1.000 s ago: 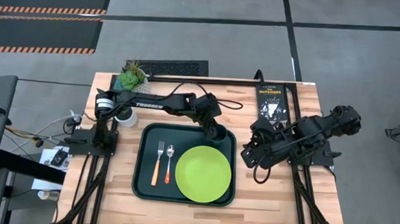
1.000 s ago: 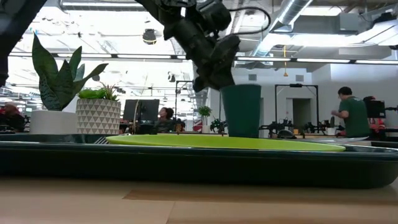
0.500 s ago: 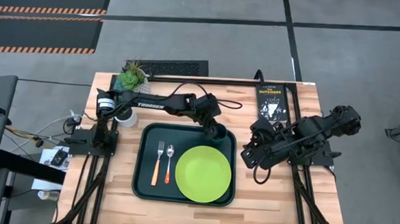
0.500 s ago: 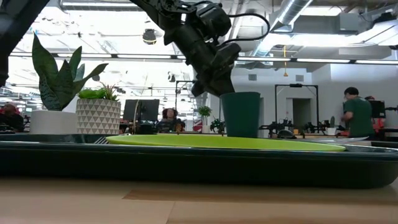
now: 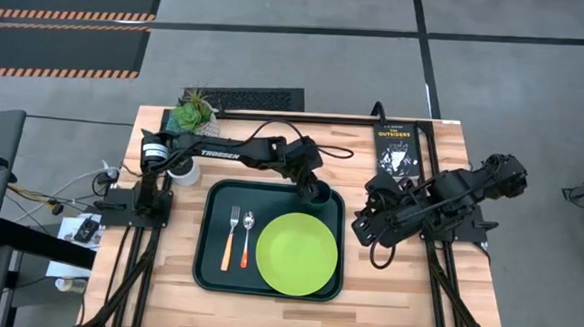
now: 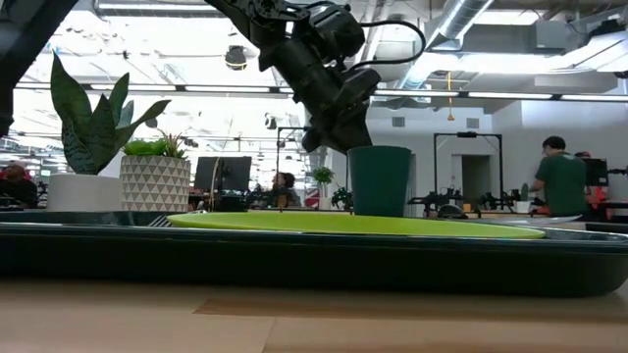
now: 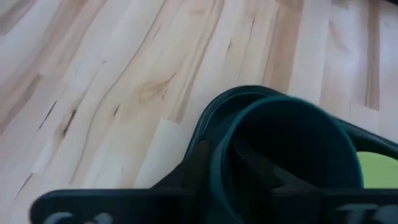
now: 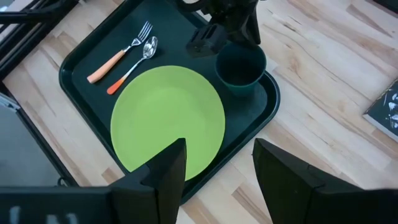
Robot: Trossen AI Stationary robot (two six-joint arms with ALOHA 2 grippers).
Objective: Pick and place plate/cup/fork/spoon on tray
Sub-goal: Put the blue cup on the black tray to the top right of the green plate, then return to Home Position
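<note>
The dark green tray (image 5: 218, 196) lies mid-table. On it are the lime-green plate (image 5: 296, 254), the fork (image 5: 230, 238) and the spoon (image 5: 247, 236). The dark green cup (image 5: 321, 196) stands upright in the tray's far right corner. My left gripper (image 5: 311, 188) is shut on the cup's rim and also shows in the low view (image 6: 334, 132). In the low view the plate hides the cup's base. My right gripper (image 8: 217, 180) is open and empty, above the table to the right of the tray. My left gripper straddles the cup's wall at the rim (image 7: 219, 163), on the cup's far left side, with one finger inside the cup and one outside. The fingers slant down from the far left. The cup is upright; I cannot tell whether its base rests on the tray.
A black book (image 5: 395, 149) lies at the far right of the table. A patterned pot with a plant (image 5: 191, 112) and a white pot (image 5: 181, 170) stand at the far left. People show in the room behind the table in the low view.
My left gripper has gone down with the cup, which stays upright and now sits lower in the tray's far right corner. Most of the drop came early; since then it has barely moved.
</note>
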